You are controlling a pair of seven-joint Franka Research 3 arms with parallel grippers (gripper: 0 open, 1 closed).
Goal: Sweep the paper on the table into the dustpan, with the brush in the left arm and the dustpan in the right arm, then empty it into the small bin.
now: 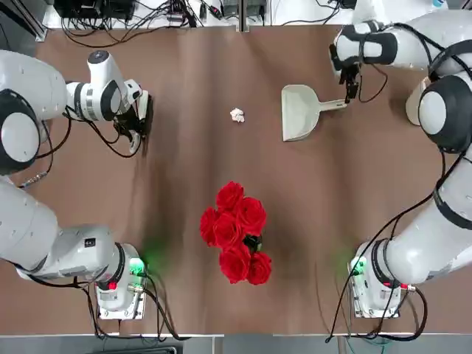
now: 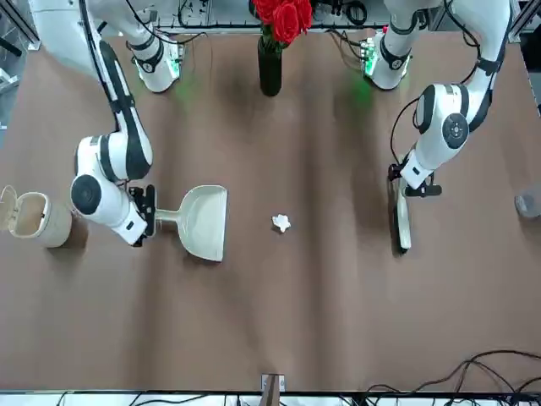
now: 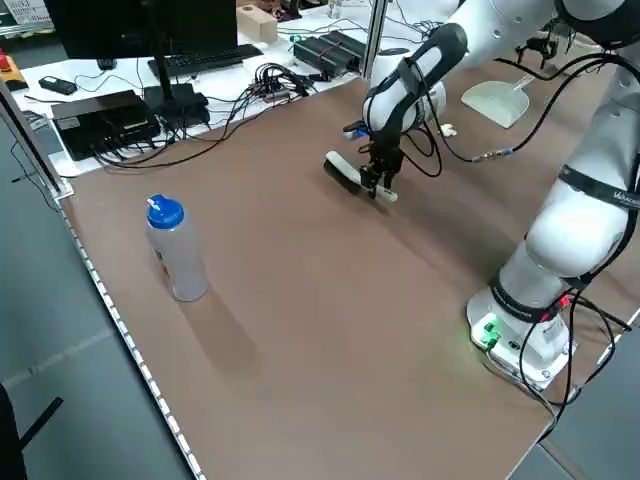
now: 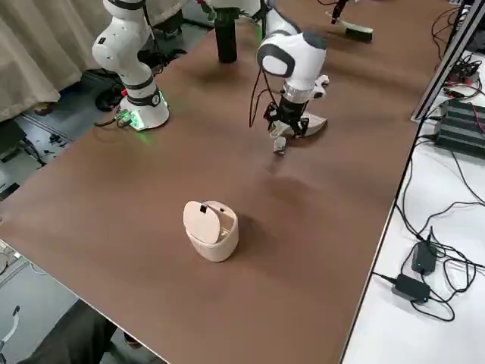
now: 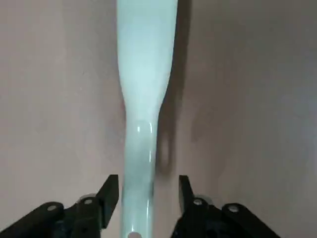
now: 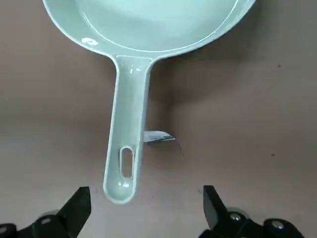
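A tiny, crumpled white paper wad (image 1: 237, 115) near the pale grey-green dustpan (image 1: 298, 114).
The wad sits off the pan's broad mouth, jagged and knobbly; the brush (image 2: 402, 218) lies beyond it. The left gripper (image 5: 149, 182) has its fingers apart around the brush's handle, the right gripper (image 6: 147, 191) likewise spread at the dustpan's handle.

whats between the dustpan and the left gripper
The paper wad lies between the dustpan and the left gripper, on bare tabletop; the front view shows it.
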